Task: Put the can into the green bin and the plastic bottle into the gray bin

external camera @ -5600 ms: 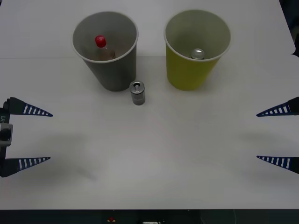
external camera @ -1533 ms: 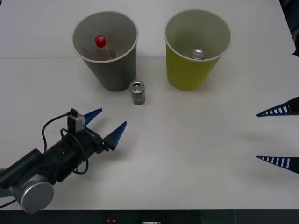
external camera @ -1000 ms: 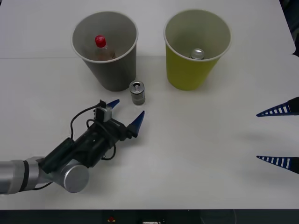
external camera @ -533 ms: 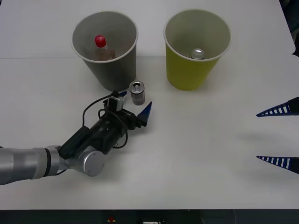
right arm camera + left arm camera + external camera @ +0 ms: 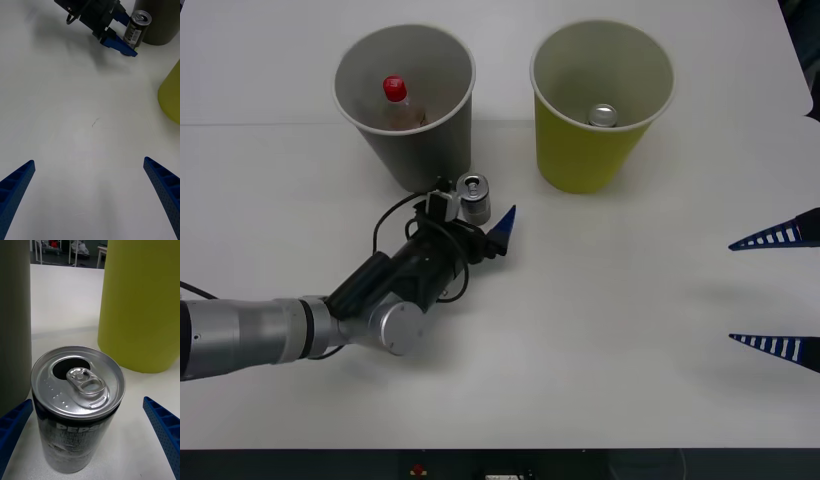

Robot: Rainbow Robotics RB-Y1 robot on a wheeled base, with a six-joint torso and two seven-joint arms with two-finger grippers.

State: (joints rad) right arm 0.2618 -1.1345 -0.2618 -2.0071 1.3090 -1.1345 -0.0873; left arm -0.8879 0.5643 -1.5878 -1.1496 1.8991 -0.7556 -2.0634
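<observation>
The can (image 5: 474,198) stands upright on the white table (image 5: 600,300), just in front of the gray bin (image 5: 405,110). My left gripper (image 5: 477,208) is open with one finger on each side of the can, which the fingers (image 5: 165,427) flank without visibly touching it (image 5: 78,408). The plastic bottle (image 5: 396,100), red-capped, stands inside the gray bin. The green bin (image 5: 600,110) is to the right and holds another silver can (image 5: 603,115). My right gripper (image 5: 730,292) hangs open at the table's right side, far from the can (image 5: 137,26).
The two bins stand side by side at the back, with a gap between them. The left arm (image 5: 300,330) lies diagonally across the table's front left. The table's back edge runs behind the bins.
The left arm has swung in from the left edge and reached forward to the can, so its open fingers now flank it. The right gripper has not moved.
</observation>
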